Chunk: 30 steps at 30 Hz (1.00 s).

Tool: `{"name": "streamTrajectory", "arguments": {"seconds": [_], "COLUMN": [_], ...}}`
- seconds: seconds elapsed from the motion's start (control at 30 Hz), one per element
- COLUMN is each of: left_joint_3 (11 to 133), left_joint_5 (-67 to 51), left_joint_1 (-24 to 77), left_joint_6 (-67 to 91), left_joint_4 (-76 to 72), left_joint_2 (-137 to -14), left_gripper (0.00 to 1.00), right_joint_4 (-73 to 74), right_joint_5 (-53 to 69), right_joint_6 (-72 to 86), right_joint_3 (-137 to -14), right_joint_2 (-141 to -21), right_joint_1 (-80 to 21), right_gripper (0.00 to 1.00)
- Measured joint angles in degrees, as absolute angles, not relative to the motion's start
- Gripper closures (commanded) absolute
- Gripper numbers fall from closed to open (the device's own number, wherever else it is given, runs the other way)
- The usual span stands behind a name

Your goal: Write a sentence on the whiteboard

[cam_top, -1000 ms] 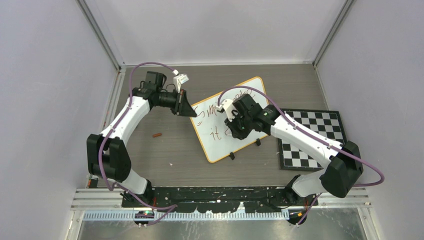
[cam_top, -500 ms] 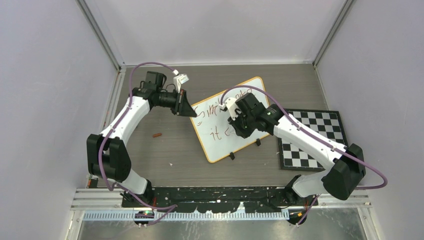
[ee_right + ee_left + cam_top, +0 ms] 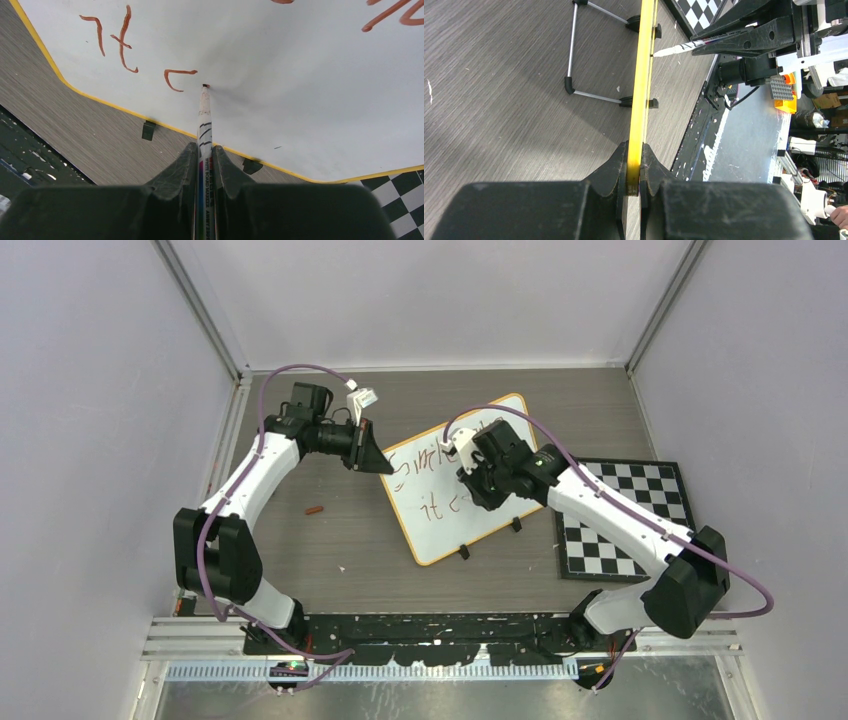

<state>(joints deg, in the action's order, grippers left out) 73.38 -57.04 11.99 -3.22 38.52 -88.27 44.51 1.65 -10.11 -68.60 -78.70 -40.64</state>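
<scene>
Left gripper (image 3: 634,150): clamped on whiteboard (image 3: 452,532) edge.
Right gripper (image 3: 205,152): clamped on marker (image 3: 204,112).
Marker tip: touching whiteboard, just beside "c".
Sentence (image 3: 123,42): second line reads "it c".

The whiteboard (image 3: 445,538) stands propped, yellow rim inside the left gripper (image 3: 634,167); the sentence (image 3: 122,45), 2 red-brown lines, reaches "it c" just ahead of the right gripper (image 3: 205,150).

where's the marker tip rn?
Right wrist view: the white marker clamped in the right gripper has its tip on the white, yellow-rimmed whiteboard, just right of the red-brown "c" stroke after "it".
</scene>
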Motion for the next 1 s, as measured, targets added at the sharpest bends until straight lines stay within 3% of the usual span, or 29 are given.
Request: {"name": "streamTrajectory", "arguments": {"seconds": [1.0], "left_joint_3": [73.38], "left_joint_5": [-57.06], "left_joint_1": [11.99], "left_joint_6": [-3.27], "left_joint_4": [38.57], "left_joint_2": [-88.27], "left_gripper": [1.0], "right_joint_4": [46.57], "right_joint_5": [-0.54], "right_joint_6": [-11.2], "right_joint_3": [-68.42], "right_joint_2": [-79.44], "right_joint_1": [-40.64], "right_gripper": [1.0]}}
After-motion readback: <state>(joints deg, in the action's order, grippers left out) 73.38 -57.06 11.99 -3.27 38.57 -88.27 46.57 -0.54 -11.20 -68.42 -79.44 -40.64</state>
